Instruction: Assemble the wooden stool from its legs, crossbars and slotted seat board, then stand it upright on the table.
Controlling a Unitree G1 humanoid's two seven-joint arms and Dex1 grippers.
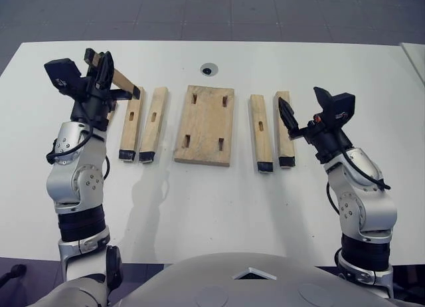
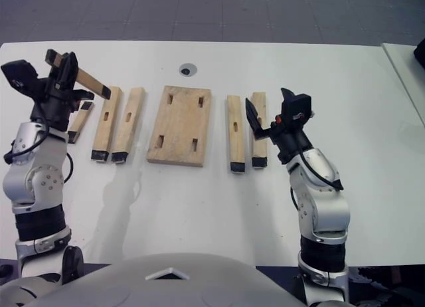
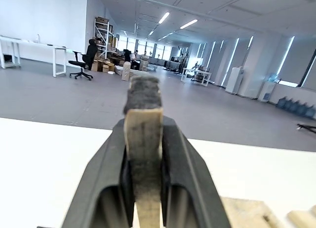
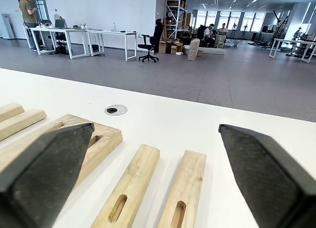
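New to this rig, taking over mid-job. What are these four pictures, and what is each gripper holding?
It is a humanoid robot with two arms, each ending in a two-finger gripper. Two pictures look down from its head; the other two come from the wrists. On the white table lie the slotted seat board, two left legs, two right legs, and one crossbar by the left arm. The left gripper is shut on a second crossbar, held up off the table. The right gripper is open and empty, by the right legs.
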